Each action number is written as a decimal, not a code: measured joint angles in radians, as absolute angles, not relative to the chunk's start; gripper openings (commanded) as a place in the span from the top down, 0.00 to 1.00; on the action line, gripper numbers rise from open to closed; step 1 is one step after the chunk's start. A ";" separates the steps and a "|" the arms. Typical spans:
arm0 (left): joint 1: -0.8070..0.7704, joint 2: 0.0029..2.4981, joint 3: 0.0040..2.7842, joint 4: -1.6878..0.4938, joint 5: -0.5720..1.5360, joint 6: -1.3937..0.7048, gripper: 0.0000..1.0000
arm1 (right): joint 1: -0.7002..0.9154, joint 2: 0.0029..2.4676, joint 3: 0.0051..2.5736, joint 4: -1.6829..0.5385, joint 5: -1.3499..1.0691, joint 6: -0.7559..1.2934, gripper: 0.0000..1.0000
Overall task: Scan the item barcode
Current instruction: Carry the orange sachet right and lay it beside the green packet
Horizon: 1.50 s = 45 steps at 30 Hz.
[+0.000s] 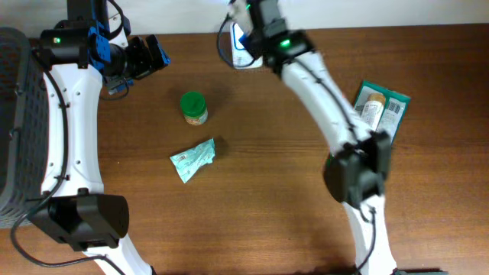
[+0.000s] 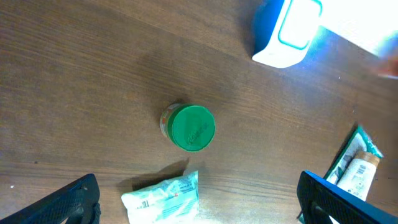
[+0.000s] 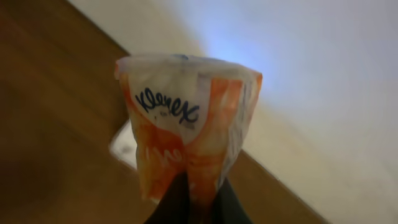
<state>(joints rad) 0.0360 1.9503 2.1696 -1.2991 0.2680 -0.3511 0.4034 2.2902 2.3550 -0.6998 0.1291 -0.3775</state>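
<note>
Right gripper (image 3: pixel 191 190) was clamped on the bottom edge of the Kleenex pack (image 3: pixel 186 121), its dark fingers pinching the orange-and-white wrapper so that the pack stood upright with the brand name facing the wrist camera. In the overhead view this arm reached to the 12 o'clock edge of the table (image 1: pixel 290 198), where the white-and-blue scanner (image 2: pixel 286 34) sat; the pack was held just beside the scanner, though whether they touched could not be told.

Left gripper (image 1: pixel 153 55) hung at about 10 o'clock with its jaws spread wide and nothing between them.

A jar with a green lid (image 1: pixel 193 107) stood upright between the table's middle and the left gripper. At 6 o'clock from the jar, near it but apart, lay a crumpled teal-and-white packet (image 1: pixel 194 159). A green package (image 1: pixel 380 108) with a small bottle in it lay at 3 o'clock, partly under the right arm. A grey basket (image 1: pixel 11 114) stood at the 9 o'clock edge.
</note>
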 measured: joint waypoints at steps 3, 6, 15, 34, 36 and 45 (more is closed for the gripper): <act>0.036 1.950 2.170 -1.299 0.268 -0.351 0.01 | 0.358 2.151 2.368 -0.908 0.028 -0.197 0.96; 0.036 1.950 2.170 -1.300 0.268 -0.351 0.01 | 0.289 2.056 2.373 -1.216 -0.064 -0.014 0.96; 0.036 1.950 2.170 -1.298 0.268 -0.351 0.01 | -0.072 1.941 2.330 -1.689 -0.179 0.102 0.96; 0.036 1.950 2.170 -1.298 0.268 -0.351 0.01 | -0.318 1.993 1.650 -1.312 -0.121 0.105 0.96; 0.036 1.950 2.170 -1.298 0.268 -0.351 0.01 | -0.363 1.993 1.650 -1.310 -0.122 0.105 0.91; 0.036 1.950 2.170 -1.298 0.268 -0.351 0.01 | -0.391 1.993 1.632 -1.333 -0.125 0.105 0.42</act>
<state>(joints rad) 0.0360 1.9503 2.1696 -1.2984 0.2680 -0.3511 -0.3908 1.9930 1.6321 -1.3327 -0.1249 0.1047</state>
